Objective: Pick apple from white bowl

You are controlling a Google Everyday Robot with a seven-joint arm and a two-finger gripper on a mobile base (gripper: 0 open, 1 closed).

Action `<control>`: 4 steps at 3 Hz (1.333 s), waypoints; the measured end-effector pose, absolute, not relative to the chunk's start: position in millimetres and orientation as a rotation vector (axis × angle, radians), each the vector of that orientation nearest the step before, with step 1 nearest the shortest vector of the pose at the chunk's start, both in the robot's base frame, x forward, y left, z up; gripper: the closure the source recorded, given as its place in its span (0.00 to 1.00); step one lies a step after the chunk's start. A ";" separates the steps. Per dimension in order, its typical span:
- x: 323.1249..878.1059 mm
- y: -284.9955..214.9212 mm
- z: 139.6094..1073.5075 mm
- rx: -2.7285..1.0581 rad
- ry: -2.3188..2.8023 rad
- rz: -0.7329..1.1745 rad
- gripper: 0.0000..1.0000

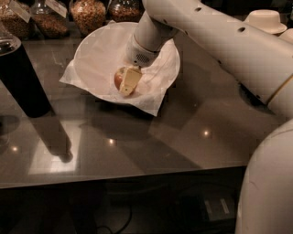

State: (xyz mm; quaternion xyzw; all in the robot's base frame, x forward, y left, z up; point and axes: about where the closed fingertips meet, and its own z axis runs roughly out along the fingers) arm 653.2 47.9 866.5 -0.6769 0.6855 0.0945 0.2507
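Note:
The apple, red-orange with a yellow-green side, lies in the white bowl, which is lined with crinkled white paper and stands at the back middle of the dark table. My gripper reaches down into the bowl from the upper right and sits right against the apple's right side, covering part of it. The apple's left half shows beside the gripper. The apple rests low in the bowl.
A tall dark cylinder stands at the left of the table. Glass jars of grains line the back edge. Cream paper bowls sit at the back right. My white arm crosses the right side; the table's front edge runs along the bottom.

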 end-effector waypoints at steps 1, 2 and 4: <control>655.4 45.0 859.8 -1.845 1.887 0.254 0.30; 655.9 43.6 856.1 -1.852 1.899 0.250 0.49; 652.8 38.2 869.6 -1.856 1.894 0.245 0.95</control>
